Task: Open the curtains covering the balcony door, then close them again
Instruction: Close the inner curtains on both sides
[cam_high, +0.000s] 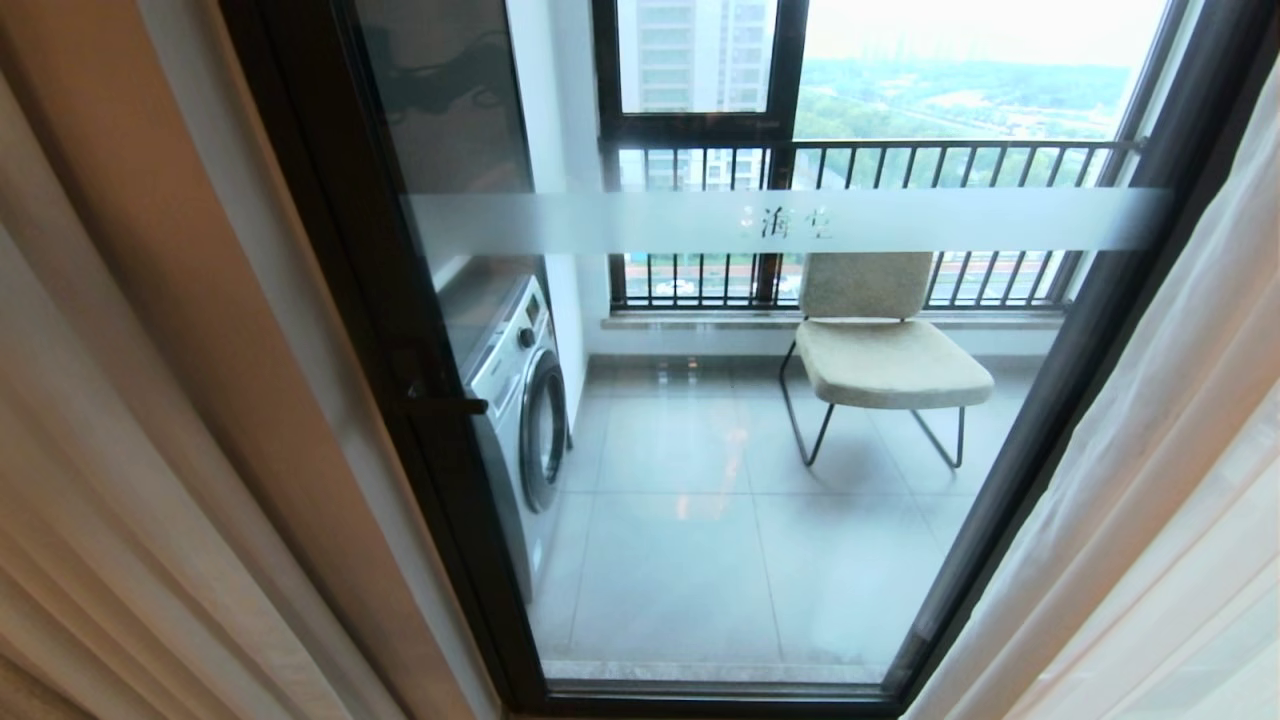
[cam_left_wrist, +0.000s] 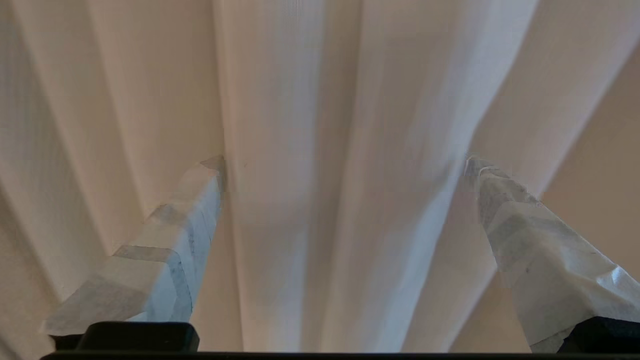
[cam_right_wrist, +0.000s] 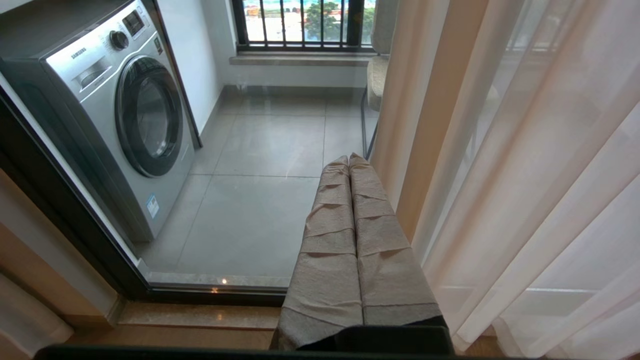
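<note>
Curtains (cam_high: 150, 420) drawn to both sides of balcony door (cam_high: 760, 222). Beyond door: grey tile floor (cam_high: 690, 540), washing machine (cam_high: 520, 400), chair (cam_high: 880, 350). Left claw (cam_left_wrist: 345, 165) spread wide, fingers either side of a curtain fold; right claw (cam_right_wrist: 350, 162) closed, empty.

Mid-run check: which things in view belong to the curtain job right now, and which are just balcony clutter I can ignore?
Job:
- curtains, drawn aside left and right of the glass
- balcony door, uncovered
- left gripper, fingers open, a curtain fold between them
- right gripper, shut, holding nothing

Ignore:
- washing machine
- chair
- railing
</note>
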